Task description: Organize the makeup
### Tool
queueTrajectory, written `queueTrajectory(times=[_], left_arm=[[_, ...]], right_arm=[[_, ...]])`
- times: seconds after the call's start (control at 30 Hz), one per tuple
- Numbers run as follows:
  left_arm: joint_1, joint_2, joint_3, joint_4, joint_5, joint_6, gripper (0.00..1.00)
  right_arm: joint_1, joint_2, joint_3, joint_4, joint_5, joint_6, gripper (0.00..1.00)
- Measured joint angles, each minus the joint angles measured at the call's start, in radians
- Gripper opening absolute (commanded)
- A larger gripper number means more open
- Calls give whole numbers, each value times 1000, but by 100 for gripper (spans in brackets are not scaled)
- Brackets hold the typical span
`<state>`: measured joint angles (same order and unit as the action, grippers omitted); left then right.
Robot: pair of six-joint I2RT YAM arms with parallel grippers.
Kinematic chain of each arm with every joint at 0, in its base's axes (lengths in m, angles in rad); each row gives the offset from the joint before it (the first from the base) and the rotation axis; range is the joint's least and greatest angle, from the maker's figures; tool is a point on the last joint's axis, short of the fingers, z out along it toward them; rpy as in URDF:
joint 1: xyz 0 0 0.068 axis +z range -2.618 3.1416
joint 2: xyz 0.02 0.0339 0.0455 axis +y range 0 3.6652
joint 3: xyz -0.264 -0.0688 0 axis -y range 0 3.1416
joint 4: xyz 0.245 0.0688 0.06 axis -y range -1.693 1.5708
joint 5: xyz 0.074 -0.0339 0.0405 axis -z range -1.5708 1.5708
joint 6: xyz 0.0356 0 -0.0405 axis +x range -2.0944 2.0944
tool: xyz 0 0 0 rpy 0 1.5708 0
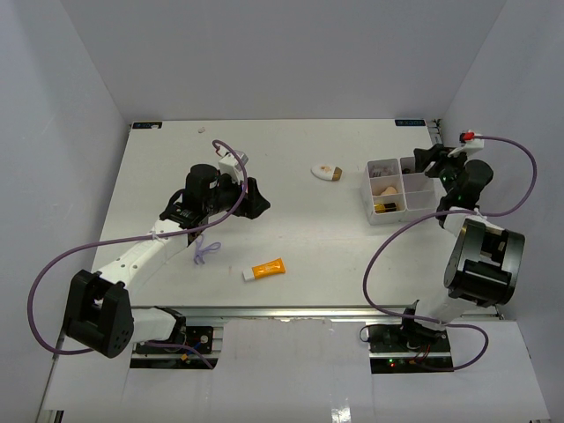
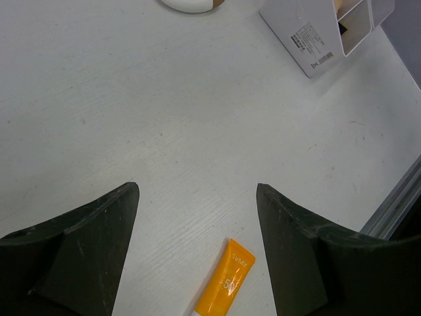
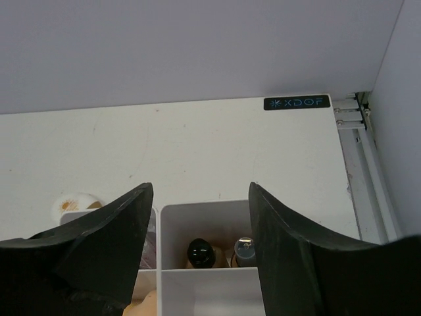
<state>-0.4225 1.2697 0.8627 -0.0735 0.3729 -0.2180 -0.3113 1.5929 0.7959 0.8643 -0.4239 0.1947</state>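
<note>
The orange tube with a white cap [image 1: 266, 270] lies on the table in front of the middle; in the left wrist view it [image 2: 225, 280] lies below and between my fingers. My left gripper [image 1: 258, 199] [image 2: 197, 204] is open and empty, held above the table behind the tube. The purple loop [image 1: 205, 250] lies beside the left arm. The white oval compact [image 1: 327, 171] [image 2: 191, 4] lies left of the tray. My right gripper [image 1: 430, 164] [image 3: 200, 197] is open and empty over the tray's rear right compartment, which holds two upright items: one black-topped [image 3: 202, 252], one clear-capped [image 3: 244, 249].
The white six-compartment tray [image 1: 369, 192] [image 2: 309, 46] [image 3: 204, 214] stands at the right rear. A beige sponge [image 1: 385, 188] and a black-gold case [image 1: 385, 208] lie in its left compartments. The side wall and a table rail [image 3: 352, 158] are close on the right.
</note>
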Motion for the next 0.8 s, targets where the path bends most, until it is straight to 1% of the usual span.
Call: queueTrajectory(times=[0.1,0.17,0.23,0.27,0.33,0.4,0.47,0.53,0.67,0.73,0.77,0.8], left_arm=[[0,0,0,0,0,0,87],[0,0,-1,0,2,0,87],[0,0,-2,0,4,0,87],[0,0,-3,0,8,0,88],[0,2,-4,0,22,0,88],[0,6,-4,0,36,0,88],[0,14,-4,0,45,0,88],[0,21,-4,-1,55,0,88],[0,24,-4,-2,59,7,87],[0,21,-5,-7,46,12,87],[0,17,-7,-13,31,14,87],[0,7,-12,-20,9,14,87]], right_arm=[[-13,-67,-15,-4,-24,6,67],[-19,-124,-22,-26,-83,-5,67],[-23,-182,-25,-50,-162,-19,67],[-20,-207,-23,-80,-228,-33,67],[-4,-252,-12,-176,-361,-83,67],[42,-292,12,-355,-475,-207,72],[131,-327,38,-589,-566,-402,77],[230,-352,47,-787,-626,-587,83],[466,-400,42,-1160,-653,-994,97],[592,-426,14,-1275,-631,-1158,92],[654,-439,-4,-1309,-610,-1217,90],[717,-447,-23,-1329,-577,-1257,90]])
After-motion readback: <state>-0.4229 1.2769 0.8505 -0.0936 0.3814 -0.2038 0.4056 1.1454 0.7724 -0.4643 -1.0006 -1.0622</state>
